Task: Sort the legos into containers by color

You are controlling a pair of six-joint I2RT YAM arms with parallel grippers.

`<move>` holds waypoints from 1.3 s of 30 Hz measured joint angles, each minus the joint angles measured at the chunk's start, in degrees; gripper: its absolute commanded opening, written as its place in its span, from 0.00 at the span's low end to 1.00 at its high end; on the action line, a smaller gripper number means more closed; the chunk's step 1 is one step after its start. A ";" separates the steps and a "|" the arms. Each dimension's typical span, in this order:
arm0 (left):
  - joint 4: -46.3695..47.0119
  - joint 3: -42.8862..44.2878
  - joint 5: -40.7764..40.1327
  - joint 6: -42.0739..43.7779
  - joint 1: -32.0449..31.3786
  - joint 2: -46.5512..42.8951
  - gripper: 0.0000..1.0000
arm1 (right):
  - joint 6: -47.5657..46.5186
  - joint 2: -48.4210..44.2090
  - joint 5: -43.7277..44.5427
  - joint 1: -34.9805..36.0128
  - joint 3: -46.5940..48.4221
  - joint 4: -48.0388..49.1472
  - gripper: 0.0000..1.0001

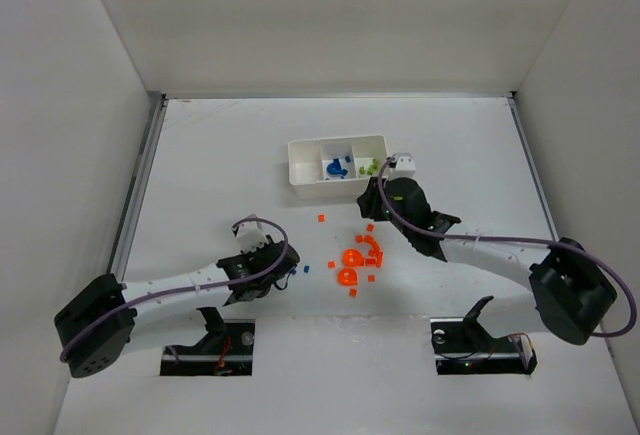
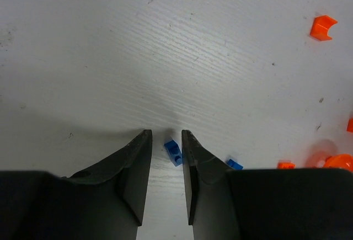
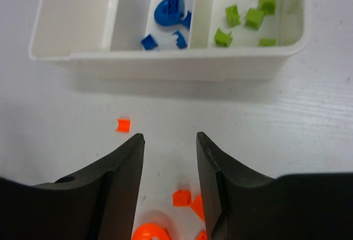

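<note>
Nearest, at the bottom of the top view: 2 arm bases, with the left arm (image 1: 170, 295) stretched rightward low over the table and the right arm (image 1: 490, 250) stretched leftward and away toward the tray.

Under everything, a white table (image 1: 200, 175), walled in white on 3 sides.

Past mid-table, a white tray (image 1: 300, 183) with 3 compartments side by side.

Right gripper (image 3: 170, 138): released, jaws well parted, nothing between them. Hovering just short of the tray's near wall, above the orange scatter.

Left gripper (image 2: 164, 135): unclenched, a narrower gap between the jaws, grasping nothing, tips down close to the table.

Next in size, 2 rounded orange pieces (image 1: 352, 257) on the table between the arms, near the middle. Also 1 rounded blue piece (image 3: 168, 9) inside the tray's middle compartment.

Smallest, the little bricks:
- Several green bricks (image 3: 245, 16) in the right compartment.
- A few small blue bits (image 3: 148, 42) in the middle compartment, beside the rounded blue piece.
- Orange bricks (image 1: 372, 245) strewn around the rounded orange pieces.
- 1 lone orange brick (image 3: 123, 124) apart from the rest, between that scatter and the tray.
- 1 blue brick (image 2: 174, 153) flat on the table in the gap at the left gripper's tips, nearer one finger than the other; touching or not, cannot tell.
- 1 second blue brick (image 2: 234, 164) just beside it, partly hidden behind a finger.
</note>
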 measured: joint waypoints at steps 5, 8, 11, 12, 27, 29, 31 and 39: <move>-2.43 2.82 -1.57 -1.51 -1.29 4.09 0.24 | 0.17 -1.84 -0.15 2.12 -3.28 0.63 0.49; -5.09 5.55 -2.25 -2.60 -2.91 7.52 0.23 | 0.20 -4.22 -0.15 2.12 -4.24 1.11 0.49; -8.26 8.44 -2.69 -4.09 -4.83 11.02 0.21 | 0.37 -6.84 -0.15 2.12 -4.63 1.68 0.49; -9.09 9.18 -2.84 -4.70 -5.49 11.93 0.19 | 0.39 -7.41 -0.13 2.12 -4.63 2.12 0.49; -14.27 14.43 -7.02 -3.39 -7.02 14.82 0.06 | 1.53 -9.60 -0.13 2.12 -6.34 3.48 0.49; -13.99 17.51 -8.15 0.04 -6.14 14.43 0.07 | 1.75 -9.57 -0.13 2.10 -6.34 3.58 0.48; -11.63 21.66 -8.57 5.40 -4.37 14.47 0.07 | 1.92 -9.57 -0.04 2.10 -6.36 3.61 0.48; 11.58 37.55 -4.02 29.75 3.15 23.43 0.10 | 2.08 -9.57 1.40 1.75 -6.54 3.65 0.48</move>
